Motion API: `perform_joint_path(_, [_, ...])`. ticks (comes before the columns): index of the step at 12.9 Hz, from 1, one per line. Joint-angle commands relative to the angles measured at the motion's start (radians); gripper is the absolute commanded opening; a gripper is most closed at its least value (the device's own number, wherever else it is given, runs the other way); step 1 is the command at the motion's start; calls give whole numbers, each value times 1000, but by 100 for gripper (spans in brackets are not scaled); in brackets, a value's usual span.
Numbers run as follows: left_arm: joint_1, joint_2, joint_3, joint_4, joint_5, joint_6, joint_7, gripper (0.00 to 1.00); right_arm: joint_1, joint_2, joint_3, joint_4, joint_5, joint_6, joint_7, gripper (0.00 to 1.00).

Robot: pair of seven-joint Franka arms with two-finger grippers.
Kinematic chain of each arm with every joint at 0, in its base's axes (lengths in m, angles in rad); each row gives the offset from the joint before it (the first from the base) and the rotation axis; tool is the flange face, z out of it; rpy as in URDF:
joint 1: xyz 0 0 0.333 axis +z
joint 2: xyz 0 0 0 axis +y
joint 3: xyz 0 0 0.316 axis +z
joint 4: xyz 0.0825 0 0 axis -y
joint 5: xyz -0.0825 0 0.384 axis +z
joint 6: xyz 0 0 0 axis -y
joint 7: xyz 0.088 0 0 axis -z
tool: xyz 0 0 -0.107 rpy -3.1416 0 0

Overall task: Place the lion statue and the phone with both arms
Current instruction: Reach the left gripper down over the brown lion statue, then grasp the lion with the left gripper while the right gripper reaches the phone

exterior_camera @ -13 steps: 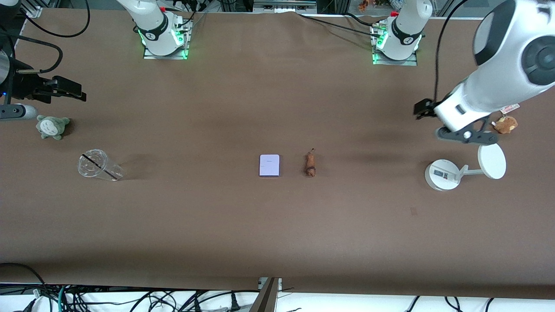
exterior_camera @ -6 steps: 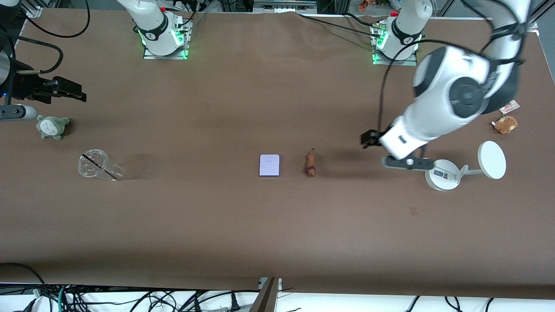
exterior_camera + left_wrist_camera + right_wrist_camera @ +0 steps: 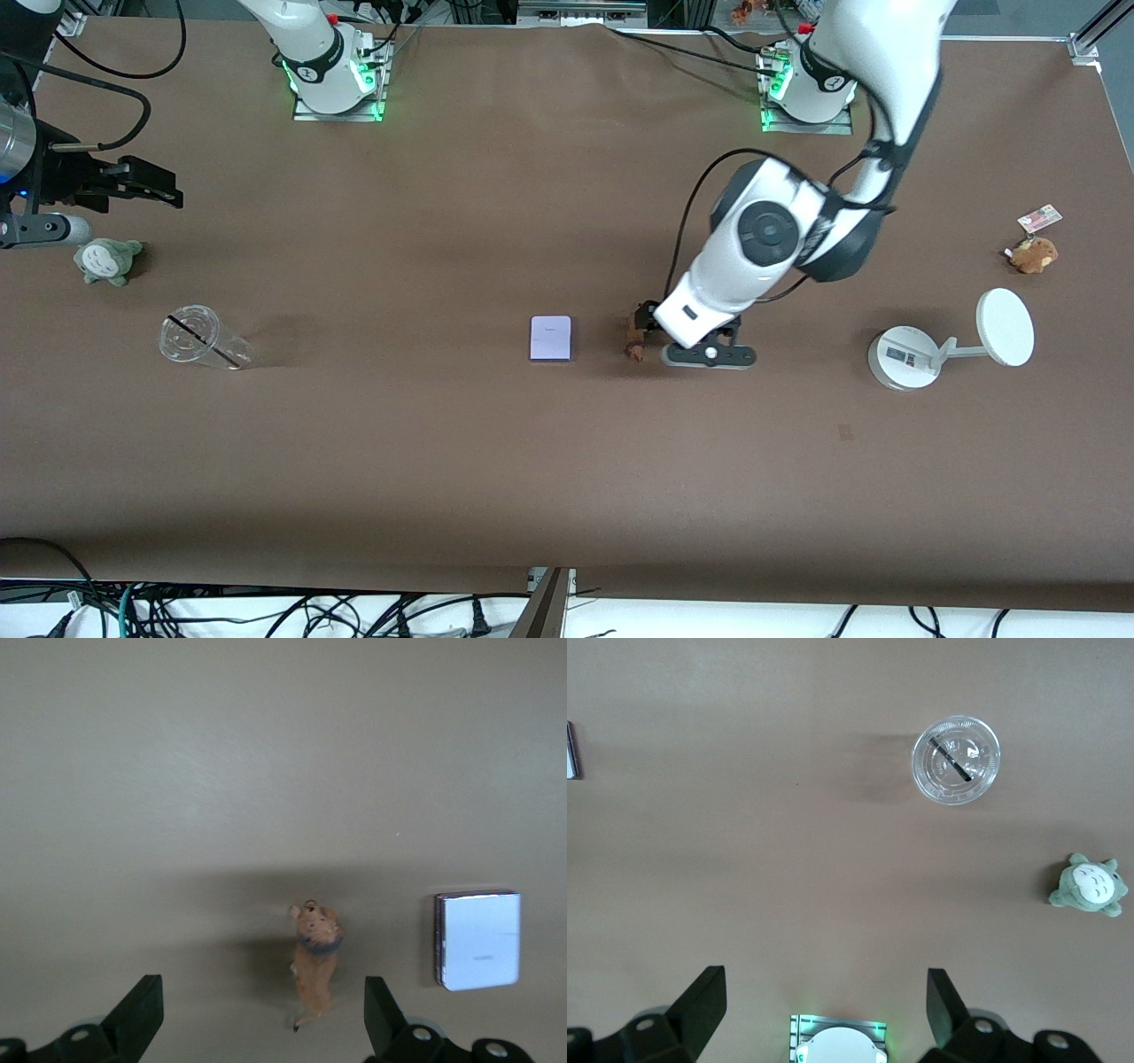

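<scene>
The lion statue (image 3: 633, 335), a tiny orange-brown figurine, lies mid-table beside the phone (image 3: 550, 338), a flat pale lavender rectangle, on its side toward the left arm's end. My left gripper (image 3: 654, 321) hangs open just above the lion, partly covering it from the front camera. In the left wrist view the lion (image 3: 314, 970) lies below and between the spread fingers of the left gripper (image 3: 263, 1010), closer to one of them, with the phone (image 3: 478, 941) off to the side. My right gripper (image 3: 152, 188) waits open at the right arm's end of the table, holding nothing (image 3: 824, 1005).
A clear plastic cup (image 3: 202, 338) stands upright and a grey-green plush (image 3: 106, 260) sits at the right arm's end. A white round-based stand (image 3: 904, 356) and a tan plush with a tag (image 3: 1032, 254) are at the left arm's end.
The left arm has swung from the stand's end of the table toward the middle and come down over the lion statue. The right arm has barely moved.
</scene>
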Motion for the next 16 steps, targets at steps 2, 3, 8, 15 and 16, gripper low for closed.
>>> perform_joint_path(2, [-65,108,10,18,199,90,-147,100,4,7,2,23,-14,-17,11,100])
perform_joint_path(3, [-77,128,10,21,204,120,-175,100,4,7,2,23,-14,-19,11,100])
perform_joint_path(8, [-86,171,13,24,224,159,-203,100,3,7,2,22,-14,-22,10,100])
perform_joint_path(15, [-78,133,10,33,223,80,-198,6,4,7,2,22,-13,-23,10,100])
perform_joint_path(16, [-75,104,13,33,223,35,-195,2,3,7,2,22,-13,-25,11,100])
